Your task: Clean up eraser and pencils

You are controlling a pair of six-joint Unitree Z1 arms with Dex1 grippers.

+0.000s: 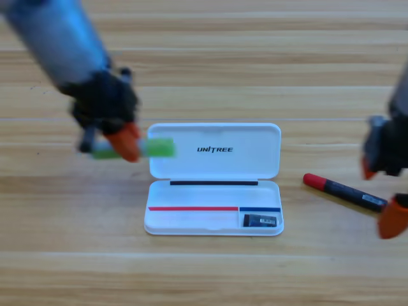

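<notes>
The eraser [261,220] already lies in the small compartment at the lower right corner of the open white case [213,180], which sits in the middle of the bench [204,274].

The left end effector [121,145] is closed on the green pencil [156,148], holding it level. The pencil's right end reaches over the left edge of the case's raised lid. The black pencil with the red cap [346,193] lies on the bench just right of the case, slanting down toward the right edge.

The right end effector [380,197] is at the right edge of the bench, held well above the far end of that black pencil. Its orange jaws stand wide apart and hold nothing.

From here, I judge the green pencil is the risk. It sits level with the lid rather than the tray. If it is let go where it is, it would likely strike the lid and roll onto the bench, or tip the light case. It is gripped near its middle, but it may still swing as it is lowered. The long tray slot is narrow, and a pencil set down askew would bridge the rim. On the right, closing near the black pencil's tip could flick it away.
</notes>
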